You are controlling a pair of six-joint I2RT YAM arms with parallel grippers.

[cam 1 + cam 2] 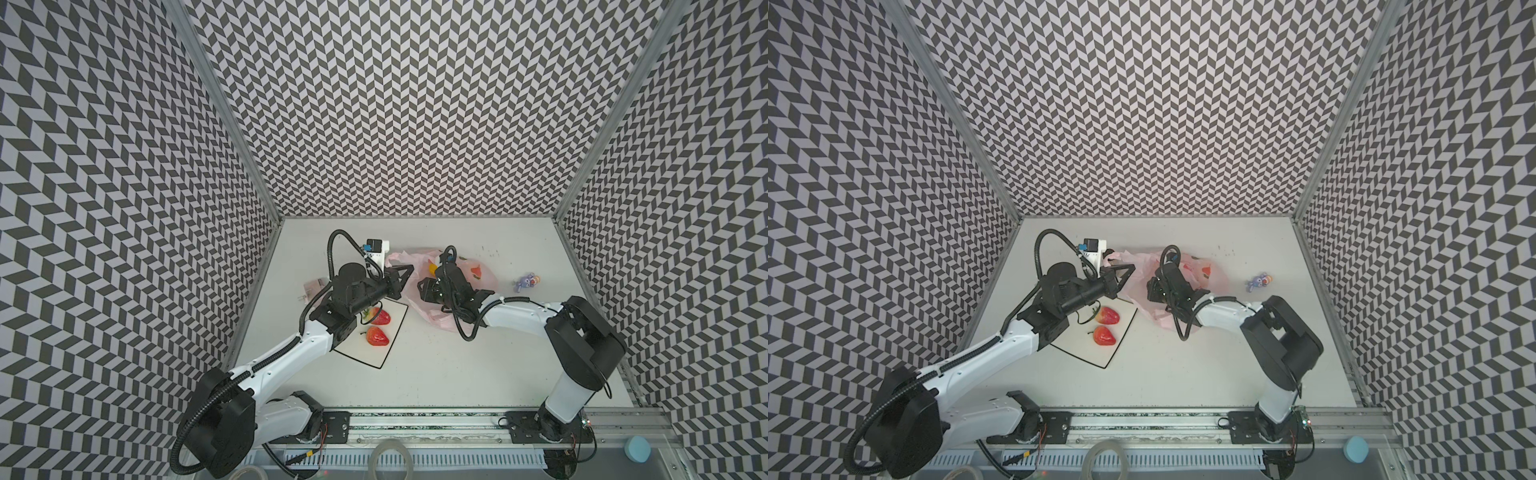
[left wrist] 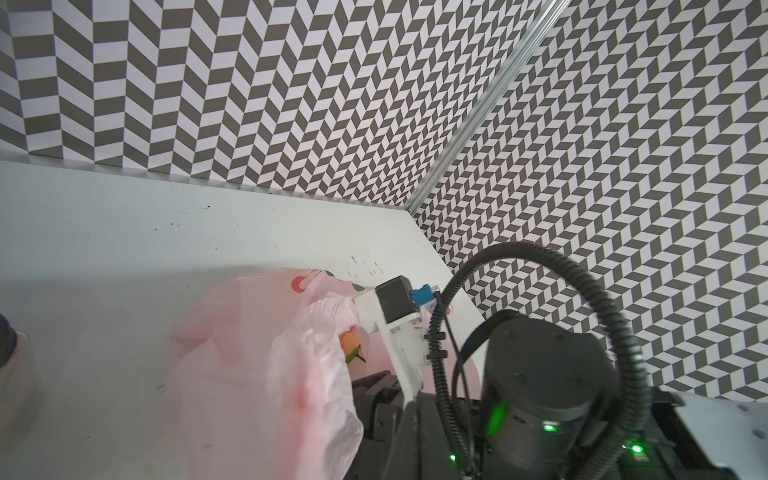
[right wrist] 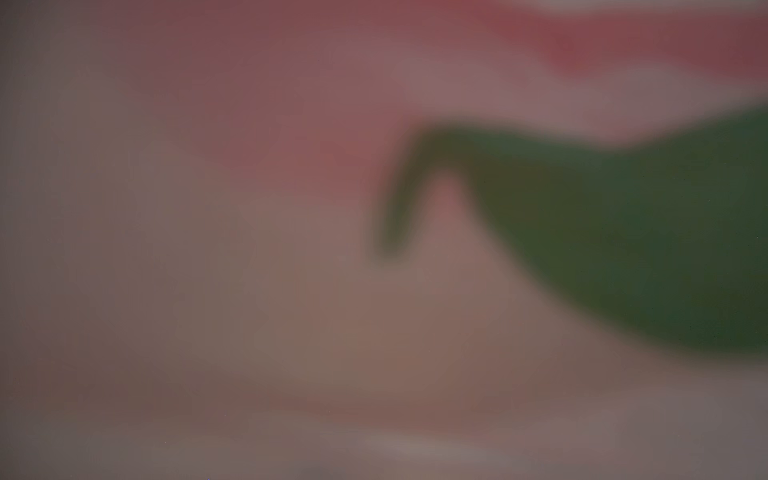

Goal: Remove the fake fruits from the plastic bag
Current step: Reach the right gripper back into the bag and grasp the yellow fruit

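Nearest: white plate (image 1: 390,334) on counter (image 1: 457,365), two red strawberries (image 1: 377,336) lying on it, outside plastic bag (image 1: 484,284). Past plate: my left claw (image 1: 407,270) pinched tight on bag rim, film lifted. My right claw buried in bag mouth, hidden; width, cannot tell. Its camera gives only pink blur, green smear. Yellow fruit (image 2: 348,345) inside bag. Farther right: purple figurine (image 1: 527,282) on counter, apart from bag.

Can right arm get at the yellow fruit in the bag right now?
Probably yes: left gripper pinches the plastic bag at its rim, mouth open, and the right arm reaches down into it beside the yellow fake fruit. Its fingertips hidden, so unconfirmed.
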